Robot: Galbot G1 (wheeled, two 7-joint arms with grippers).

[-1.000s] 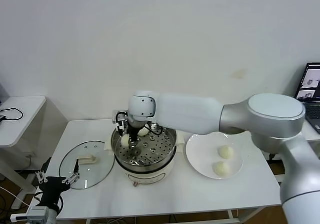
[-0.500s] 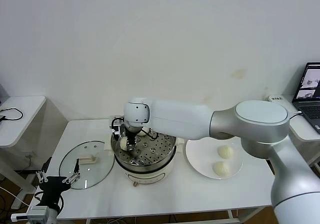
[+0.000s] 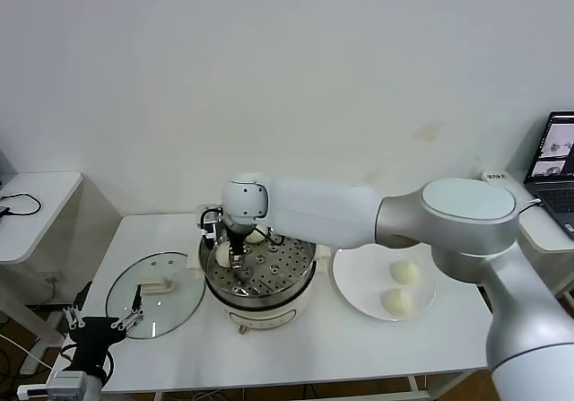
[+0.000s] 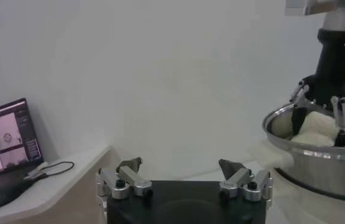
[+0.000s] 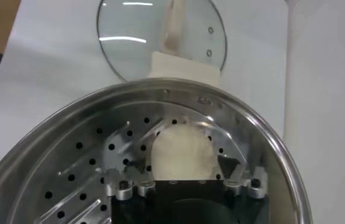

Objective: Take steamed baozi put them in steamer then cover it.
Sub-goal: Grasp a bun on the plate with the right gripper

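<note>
A plain white wall [image 3: 287, 69] fills the back, with a faint smudge [image 3: 429, 133] right of centre. A white desk [image 3: 296, 347] stands before it. A smaller white side table [image 3: 31, 199] with a black cable [image 3: 18, 205] sits left; a lit laptop [image 3: 558, 159] sits far right.

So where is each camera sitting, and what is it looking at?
Head view: high on the robot, looking down at the table; its right arm reaches into the steamer, left gripper waits low beside the cover.
Left wrist view: on the left arm, looking sideways at the steamer; its open left gripper shows.
Right wrist view: on the right arm, looking down at a baozi; the open right gripper shows.
Shared: all see the steamer.
</note>
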